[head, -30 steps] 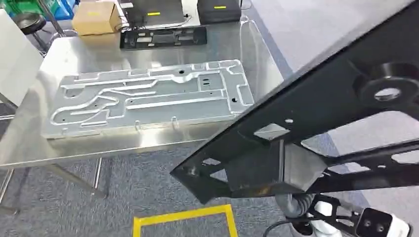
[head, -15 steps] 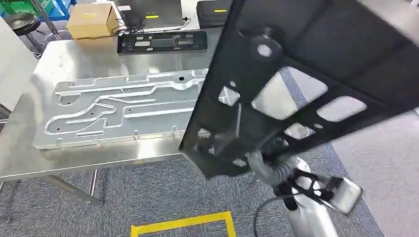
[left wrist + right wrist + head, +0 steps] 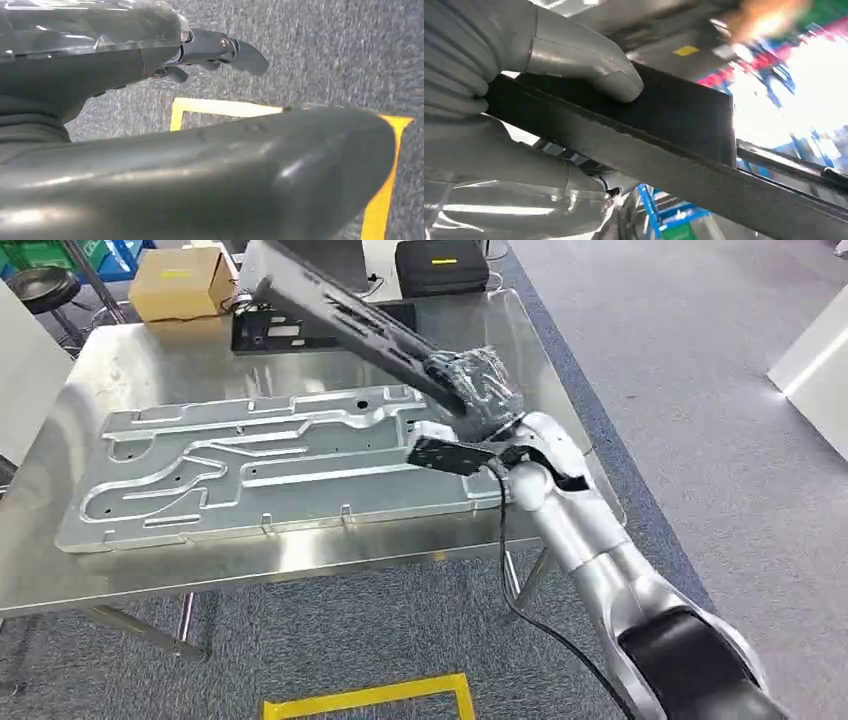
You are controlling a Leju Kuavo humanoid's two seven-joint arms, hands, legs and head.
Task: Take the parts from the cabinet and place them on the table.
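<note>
On the steel table (image 3: 130, 570), a large machined aluminium plate (image 3: 250, 470) lies flat across the middle. Behind the plate sit a cardboard box (image 3: 180, 282) and a black frame (image 3: 300, 330). The right hand (image 3: 478, 390) grips a long black panel (image 3: 345, 310), tilted edge-on above the plate's far right corner. The left hand (image 3: 215, 50) hangs over grey carpet with yellow floor tape (image 3: 220, 107), fingers apart, holding nothing.

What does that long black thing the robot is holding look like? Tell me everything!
The black part is a long, flat frame, matte black like painted metal, with cut-out slots along it. It is tilted, held up in the air above the steel table and the big silver plate. The right hand grips it near the middle of its long side, with the thumb pressed on its flat face. Its far end reaches toward another black frame lying on the table.
</note>
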